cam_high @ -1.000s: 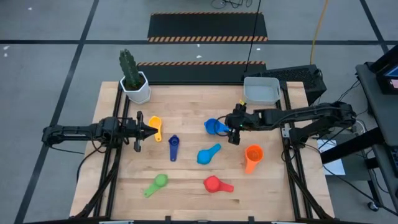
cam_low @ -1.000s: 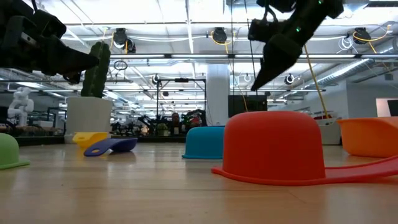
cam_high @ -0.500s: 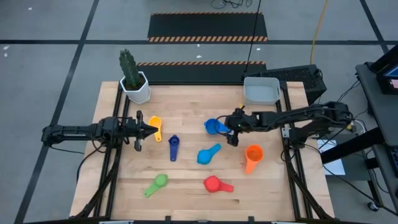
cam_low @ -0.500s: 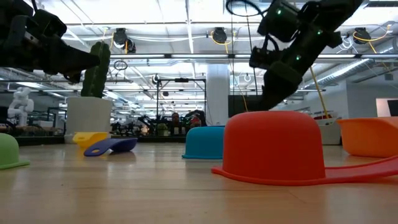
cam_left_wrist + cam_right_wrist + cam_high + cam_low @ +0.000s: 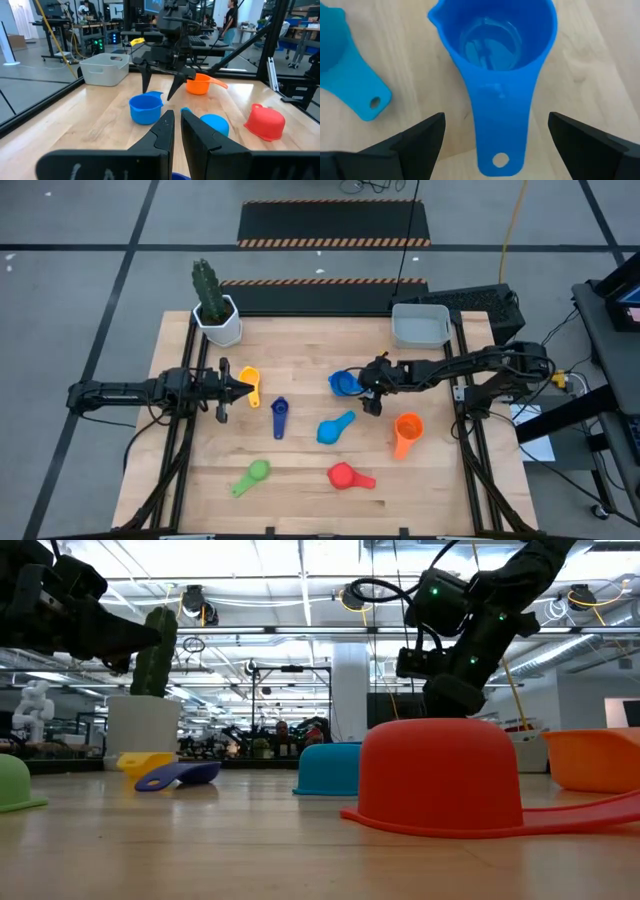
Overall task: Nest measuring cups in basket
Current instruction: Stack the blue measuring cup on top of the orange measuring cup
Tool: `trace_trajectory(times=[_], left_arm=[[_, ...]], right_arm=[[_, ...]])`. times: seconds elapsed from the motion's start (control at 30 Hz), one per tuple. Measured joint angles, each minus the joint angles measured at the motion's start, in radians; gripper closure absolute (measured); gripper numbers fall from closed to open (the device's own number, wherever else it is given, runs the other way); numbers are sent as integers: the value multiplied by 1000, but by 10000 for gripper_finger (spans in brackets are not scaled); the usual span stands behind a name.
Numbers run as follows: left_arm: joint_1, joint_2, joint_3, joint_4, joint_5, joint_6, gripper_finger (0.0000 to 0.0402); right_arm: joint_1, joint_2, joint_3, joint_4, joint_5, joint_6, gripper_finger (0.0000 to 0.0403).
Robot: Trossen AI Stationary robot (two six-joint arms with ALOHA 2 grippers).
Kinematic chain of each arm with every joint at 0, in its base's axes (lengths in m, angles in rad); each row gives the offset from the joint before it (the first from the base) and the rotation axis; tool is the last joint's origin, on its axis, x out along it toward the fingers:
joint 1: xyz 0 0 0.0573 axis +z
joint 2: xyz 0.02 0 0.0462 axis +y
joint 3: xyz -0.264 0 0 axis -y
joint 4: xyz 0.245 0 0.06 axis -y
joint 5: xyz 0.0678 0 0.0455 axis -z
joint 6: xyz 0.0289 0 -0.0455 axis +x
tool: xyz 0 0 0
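Observation:
A blue measuring cup (image 5: 495,45) stands open side up on the table, its handle (image 5: 495,130) toward my right gripper (image 5: 496,120). That gripper (image 5: 368,392) is open and tilted down, one finger on each side of the handle, touching nothing. The basket (image 5: 420,325) sits at the far right corner. Other cups lie spread out: yellow (image 5: 249,385), dark blue (image 5: 279,417), light blue (image 5: 335,427), orange (image 5: 407,432), green (image 5: 251,477), red (image 5: 349,476). My left gripper (image 5: 240,389) waits level and shut at the left, beside the yellow cup.
A white pot with a cactus (image 5: 216,315) stands at the far left corner. In the low view the upturned red cup (image 5: 440,775) hides my right gripper's fingertips. Bare wood lies between the blue cup and the basket.
My right gripper has come down toward the blue cup and tipped further downward, staying open. The cups have not moved.

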Motion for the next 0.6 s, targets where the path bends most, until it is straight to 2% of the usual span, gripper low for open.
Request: trace_trajectory(times=[0.6], left_arm=[[0,0,0,8,0,0,364]], right_arm=[[0,0,-39,16,-24,10,194]])
